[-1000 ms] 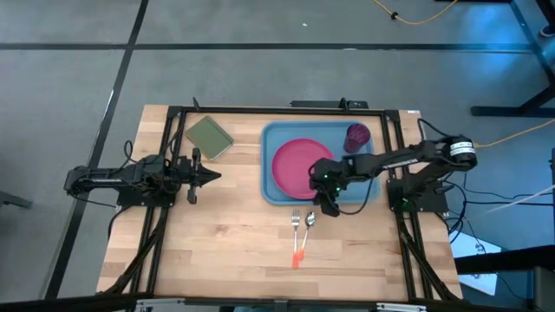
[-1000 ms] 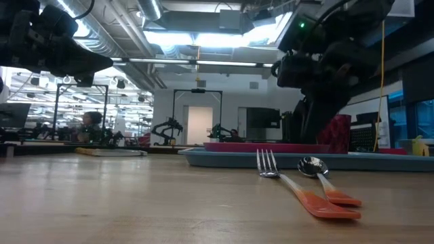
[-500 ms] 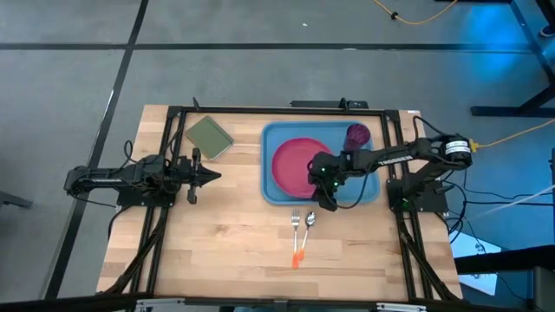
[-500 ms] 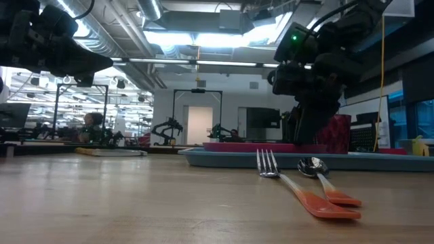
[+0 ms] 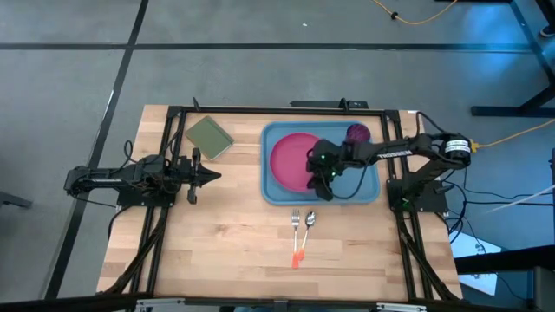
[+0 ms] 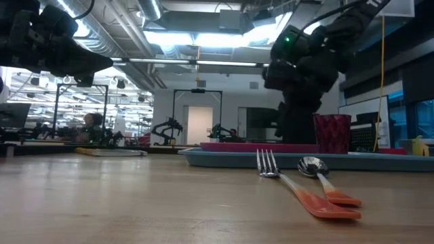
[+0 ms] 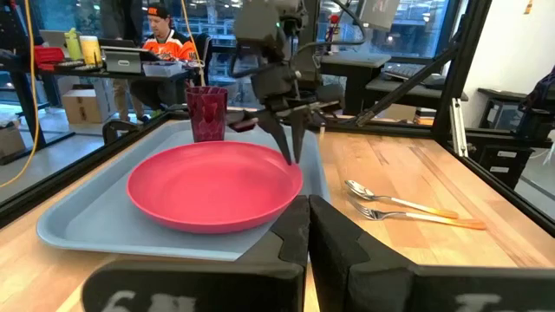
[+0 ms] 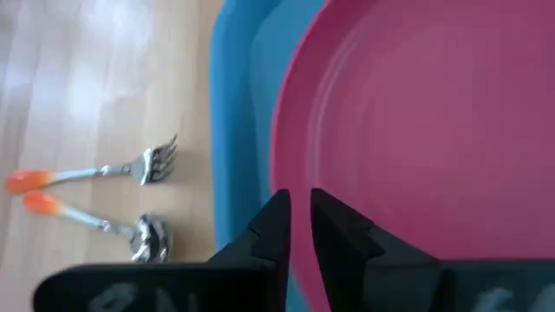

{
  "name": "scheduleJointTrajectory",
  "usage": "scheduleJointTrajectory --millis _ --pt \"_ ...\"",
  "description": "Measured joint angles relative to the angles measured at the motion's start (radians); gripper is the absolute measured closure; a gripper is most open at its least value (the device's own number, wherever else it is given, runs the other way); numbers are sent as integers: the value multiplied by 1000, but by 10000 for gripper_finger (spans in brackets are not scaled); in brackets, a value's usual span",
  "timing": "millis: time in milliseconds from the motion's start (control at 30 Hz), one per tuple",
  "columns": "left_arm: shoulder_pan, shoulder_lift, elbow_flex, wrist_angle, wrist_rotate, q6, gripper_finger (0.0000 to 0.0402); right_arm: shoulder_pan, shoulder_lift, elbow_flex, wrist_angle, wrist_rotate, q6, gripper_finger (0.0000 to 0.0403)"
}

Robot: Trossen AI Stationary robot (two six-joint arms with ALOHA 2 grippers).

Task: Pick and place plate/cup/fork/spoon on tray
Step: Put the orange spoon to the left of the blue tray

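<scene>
You get one overhead view straight down on the desk (image 5: 217, 251) and one level across it; both wrist cameras share the pink plate (image 7: 212, 185).

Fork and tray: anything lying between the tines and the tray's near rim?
Nothing. The high view shows bare wood between the fork and the tray; the spoon lies beside the fork, not in that gap.

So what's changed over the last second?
The right pincer has swung from the tray's near edge, close to the fork and spoon, back over the plate, its fingers nearly together and holding nothing. The plate has shifted a little on the tray; cup, fork and spoon lie as before; the left pincer stays parked on the left.
</scene>
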Motion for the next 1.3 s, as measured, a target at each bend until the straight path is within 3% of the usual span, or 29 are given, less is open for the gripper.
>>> scheduleJointTrajectory --millis 300,433,600,733,900,1067,1200,1300 --pt "0 0 0 0 0 0 401 36 0 161 -63 94 -49 350" --pt "0 0 0 0 0 0 401 96 -1 200 -78 94 45 350" --pt "0 0 0 0 0 0 401 201 -1 203 -93 161 366 350" --pt "0 0 0 0 0 0 401 322 -1 203 -168 396 651 350" --pt "0 0 0 0 0 0 401 498 -1 203 -199 598 998 350" --pt "0 0 0 0 0 0 401 663 5 204 -225 867 1339 353" --pt "0 0 0 0 0 0 401 729 45 204 -274 892 1565 365" --pt "0 0 0 0 0 0 401 741 110 203 -190 854 1624 371"
